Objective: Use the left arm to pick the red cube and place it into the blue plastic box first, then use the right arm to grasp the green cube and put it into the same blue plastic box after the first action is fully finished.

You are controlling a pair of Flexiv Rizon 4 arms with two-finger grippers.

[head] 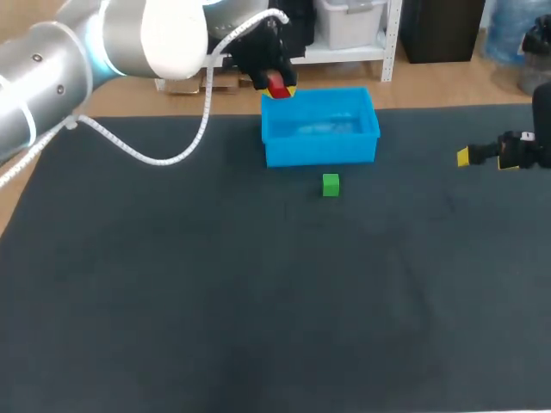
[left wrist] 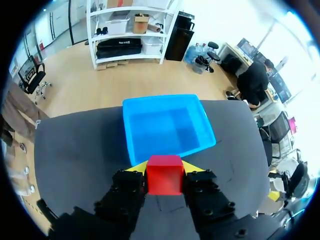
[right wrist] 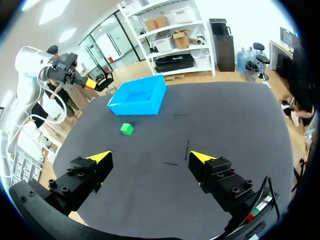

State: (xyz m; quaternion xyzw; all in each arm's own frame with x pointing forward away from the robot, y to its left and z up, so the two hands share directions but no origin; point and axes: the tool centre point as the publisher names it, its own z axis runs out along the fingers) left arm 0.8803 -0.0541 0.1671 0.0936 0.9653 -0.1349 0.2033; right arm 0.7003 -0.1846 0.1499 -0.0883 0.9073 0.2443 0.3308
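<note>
The left claw (head: 277,86) grips the small red cube (left wrist: 164,175) between both yellow-tipped fingers, in the air at the edge of the open blue plastic box (head: 323,151). In the left wrist view the cube sits just short of the box's rim, with the hollow ahead of it. To do this step well, I judge the cube should be carried over the middle of the hollow and lowered before the fingers part, so it neither clips the wall nor bounces out.

The small green cube (head: 331,184) stands on the dark bench (head: 258,301) just on the near side of the box, not touching it. The right claw (right wrist: 151,156) hangs wide and empty at the bench's right side, well apart from both. It should wait its turn.
</note>
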